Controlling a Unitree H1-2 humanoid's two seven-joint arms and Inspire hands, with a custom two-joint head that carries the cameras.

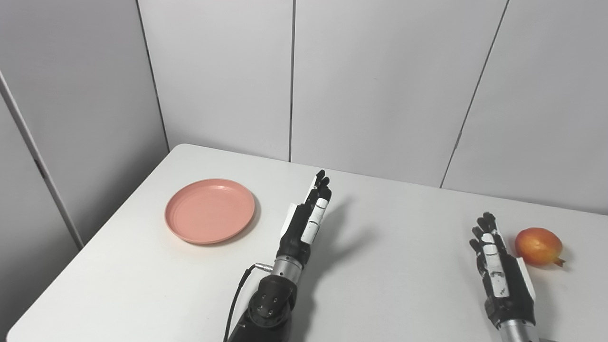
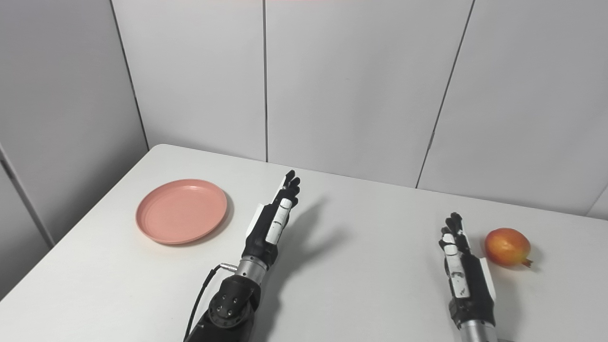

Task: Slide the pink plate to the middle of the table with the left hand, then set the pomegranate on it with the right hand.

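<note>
A: Where is the pink plate (image 1: 210, 211)?

B: In the left half of the frame, a little below mid-height, lying flat on the white tabletop (image 1: 389, 285) and near its left edge. Nothing is on it.

A: And the pomegranate (image 1: 538, 246)?

B: Far right of the frame, resting on the tabletop, its small crown pointing to the lower right. It is well apart from the plate.

A: Is anything touching the plate?

B: No. The left hand (image 1: 306, 221) is just right of it, toward the centre of the frame, with a clear strip of tabletop between them. The hand is turned edge-on, its fingers (image 1: 321, 190) straight and pointing toward the upper right, lying close beside one another. It holds nothing.

A: Is it resting on the surface?

B: It looks raised; its shadow falls on the tabletop to its right. I cannot tell whether any part of it touches.

A: The right hand (image 1: 498, 270)?

B: Lower right of the frame, just left of the pomegranate, back of the hand facing right. Its fingers (image 2: 453, 228) are extended toward the top of the frame, a little apart and slightly curled, and empty. There is a narrow gap between the hand and the fruit.

A: What lies behind?

B: Grey wall panels (image 1: 380, 80) with dark vertical seams, filling the upper half of the frame.
</note>
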